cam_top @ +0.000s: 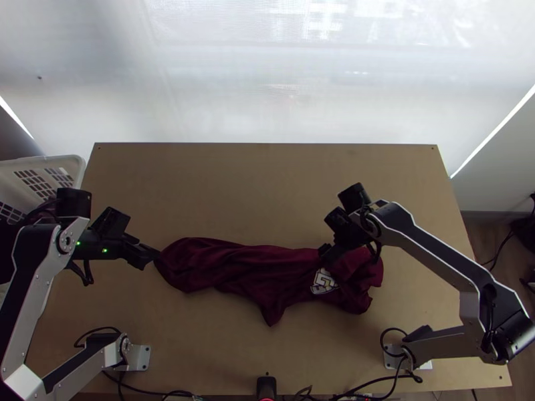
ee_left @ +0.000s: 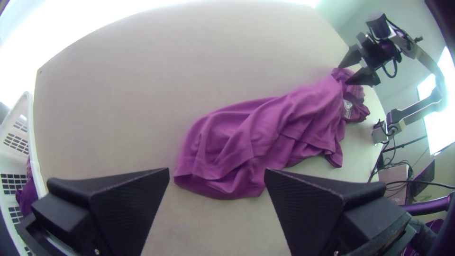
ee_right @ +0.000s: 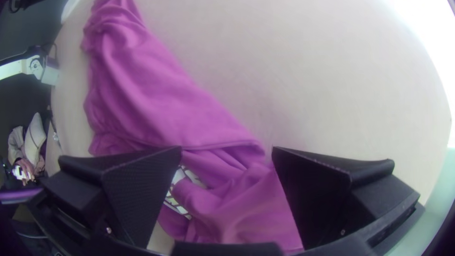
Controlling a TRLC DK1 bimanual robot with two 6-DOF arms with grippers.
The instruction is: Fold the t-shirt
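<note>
At the bunched t-shirt, left pincer and right pincer are opened wide, empty; spreading, judged current, requires gripping.

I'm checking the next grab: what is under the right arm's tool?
The bunched t-shirt lies under the right tool, part of its pale print showing between the open fingers. Cloth behind the fingers is covered. Nothing beneath the t-shirt can be seen.
</note>
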